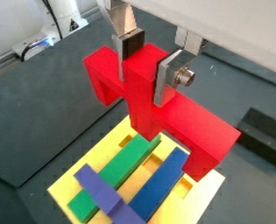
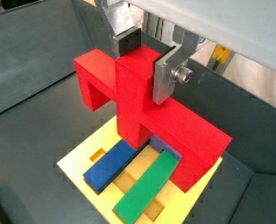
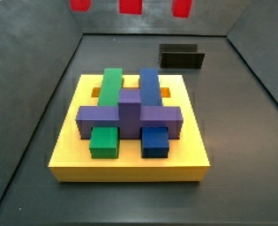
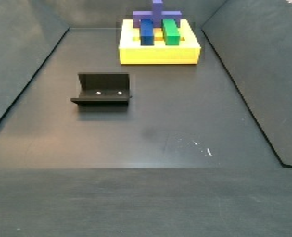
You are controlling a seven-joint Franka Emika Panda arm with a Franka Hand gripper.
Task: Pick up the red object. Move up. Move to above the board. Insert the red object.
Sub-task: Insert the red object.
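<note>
My gripper (image 1: 150, 63) is shut on the central post of the red object (image 1: 193, 127) and holds it in the air above the board (image 1: 110, 144). Both wrist views show this; the gripper (image 2: 147, 59) grips the red object (image 2: 181, 131) over the yellow board (image 2: 81, 157). The board carries a green block (image 1: 128, 162), a blue block (image 1: 164, 179) and a purple piece (image 1: 105, 197). In a side view, only the red object's lower ends (image 3: 129, 5) show at the upper edge, above the board (image 3: 129, 168). The gripper is out of view in both side views.
The fixture (image 4: 102, 90) stands on the dark floor apart from the board (image 4: 160, 56); it also shows behind the board in a side view (image 3: 183, 57) and in a wrist view (image 1: 263, 136). Grey walls enclose the floor.
</note>
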